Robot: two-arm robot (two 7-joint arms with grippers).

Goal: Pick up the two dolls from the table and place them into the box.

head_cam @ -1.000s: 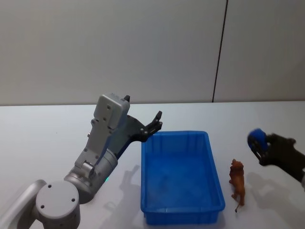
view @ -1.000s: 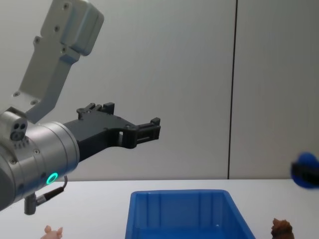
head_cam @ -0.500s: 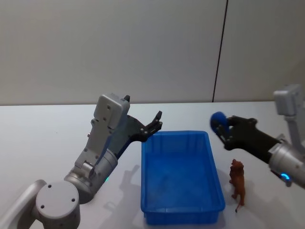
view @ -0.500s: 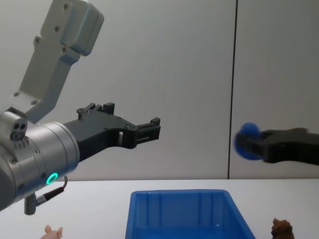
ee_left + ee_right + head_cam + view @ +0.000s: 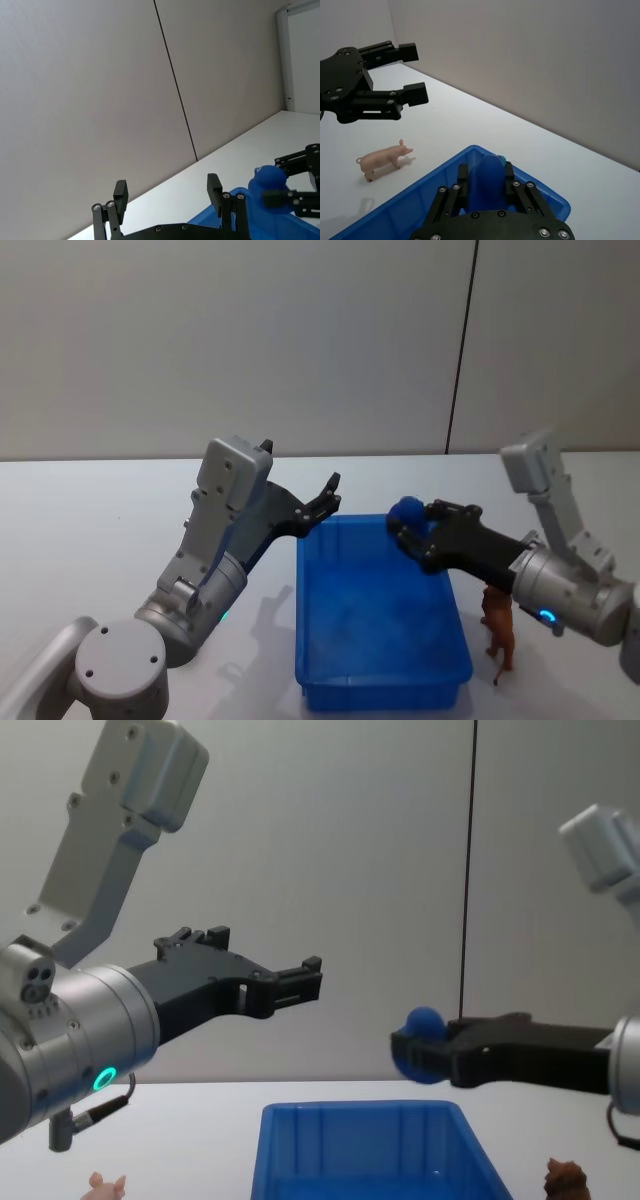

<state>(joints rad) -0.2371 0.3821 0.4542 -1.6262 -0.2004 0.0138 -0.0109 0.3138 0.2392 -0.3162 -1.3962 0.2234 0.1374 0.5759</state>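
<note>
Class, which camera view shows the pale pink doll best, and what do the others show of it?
The right wrist view: the pink doll stands whole, side-on, on the table beside the box. The chest view catches just its ears at the bottom edge.

box (image 5: 380, 690) on table (image 5: 90, 530) | lion doll (image 5: 498, 625) just right of box | pig doll (image 5: 382, 161) left of box, seemingly apart

Silver-grey casings (image 5: 115, 830) are covering both arms; the left hand (image 5: 333, 492) and right hand (image 5: 405, 530) are showing black, screw-studded links.
</note>
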